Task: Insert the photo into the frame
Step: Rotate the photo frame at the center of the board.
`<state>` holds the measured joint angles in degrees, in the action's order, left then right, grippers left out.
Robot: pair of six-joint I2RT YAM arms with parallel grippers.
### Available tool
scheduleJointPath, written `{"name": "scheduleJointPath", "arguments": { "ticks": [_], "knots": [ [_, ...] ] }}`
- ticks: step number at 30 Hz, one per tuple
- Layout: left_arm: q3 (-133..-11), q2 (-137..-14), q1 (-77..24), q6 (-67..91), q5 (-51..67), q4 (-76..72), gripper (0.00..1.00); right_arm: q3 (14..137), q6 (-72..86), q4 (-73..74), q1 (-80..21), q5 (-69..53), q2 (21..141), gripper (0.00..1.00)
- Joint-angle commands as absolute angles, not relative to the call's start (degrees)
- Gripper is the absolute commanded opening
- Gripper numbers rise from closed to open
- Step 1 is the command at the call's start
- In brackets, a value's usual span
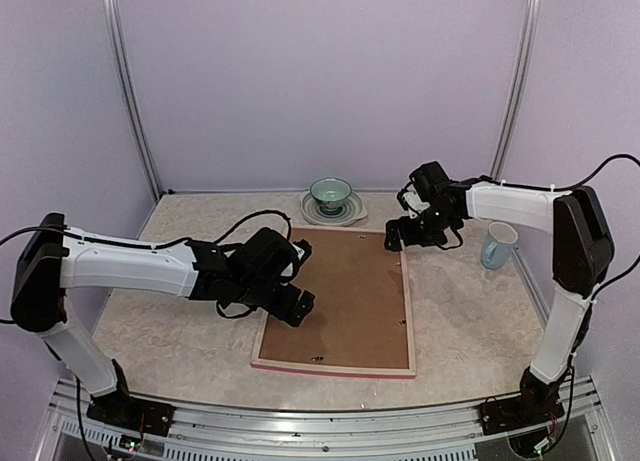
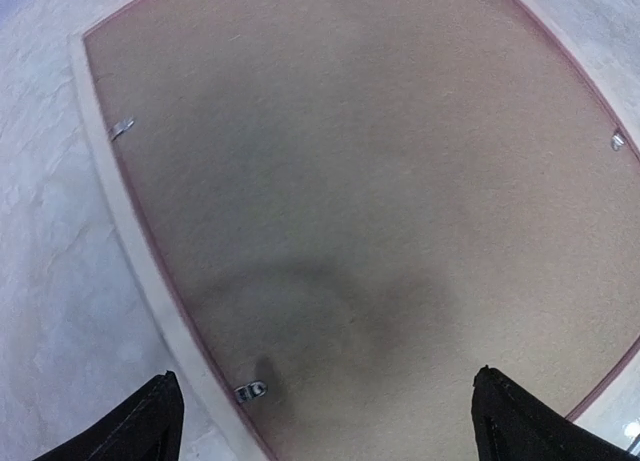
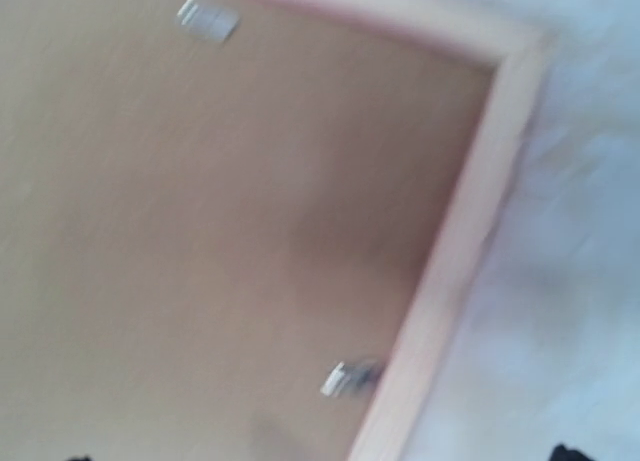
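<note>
Bare worktop [image 1: 165, 326] lies open left of the frame [image 1: 335, 368]; a bowl [image 1: 330, 192] on its plate [image 1: 352, 216] blocks the far side; a mug [image 1: 497, 246] narrows the passage on the right

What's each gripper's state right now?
Left gripper: open, empty, over the backing board.
Right gripper: open, empty, near the frame's far corner.

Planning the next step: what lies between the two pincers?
Only the brown backing board, seated in the frame; the top view shows it.

Marbled table [image 1: 170, 326]: frame [image 1: 330, 367], saucer [image 1: 350, 218], mug [image 1: 497, 246]
</note>
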<state>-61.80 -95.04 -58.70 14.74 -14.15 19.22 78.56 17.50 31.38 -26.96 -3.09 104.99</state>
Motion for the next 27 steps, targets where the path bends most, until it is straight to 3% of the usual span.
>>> {"name": "scheduleJointPath", "arguments": {
  "ticks": [1,15,27],
  "knots": [
    [-55.99,-88.94,-54.57,23.85,-17.11,21.71,0.99,86.18,12.27,30.74,-25.14,2.34,110.97,0.99],
    [-46.4,-77.91,-49.71,31.36,-16.86,25.28,0.96,112.75,4.85,37.17,-20.32,0.26,130.27,0.99],
    [-41.13,-77.35,-49.31,35.35,-9.0,21.44,0.89,115.23,-1.6,32.74,-19.75,-9.17,133.43,0.95]
  ]
}}
